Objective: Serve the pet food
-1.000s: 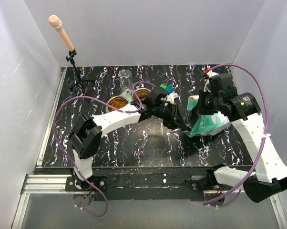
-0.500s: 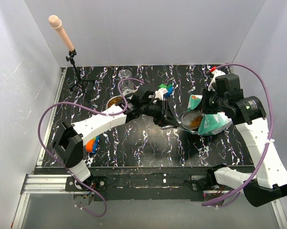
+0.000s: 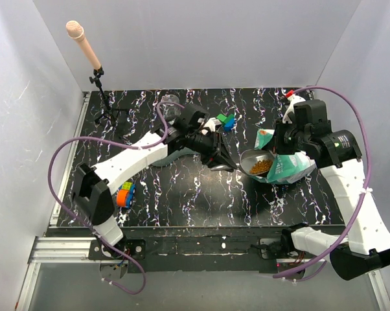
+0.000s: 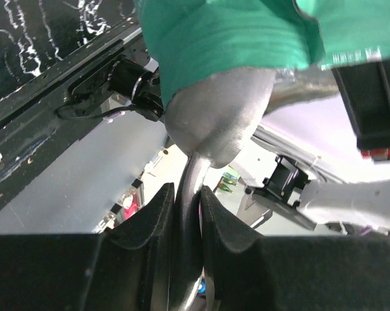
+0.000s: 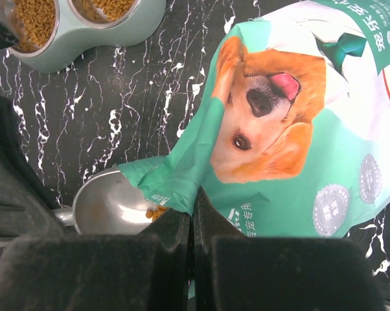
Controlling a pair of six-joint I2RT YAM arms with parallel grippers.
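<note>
My left gripper is shut on the handle of the metal scoop; its fingers pinch the handle in the left wrist view, under the scoop's bowl. The scoop holds a small heap of orange-brown pet food just at the mouth of the teal-and-white bag. My right gripper is shut on the bag's torn edge and holds it up. In the right wrist view the scoop lies under that edge with pet food in it.
A grey-green double feeder with kibble in both bowls stands at the back, largely under my left arm in the top view. A glass, green and blue blocks, a microphone stand and an orange-blue toy stand around.
The scoop has come out of the bag with kibble in it. My left arm's elbow has swung left and back. The right gripper has kept hold of the bag.
</note>
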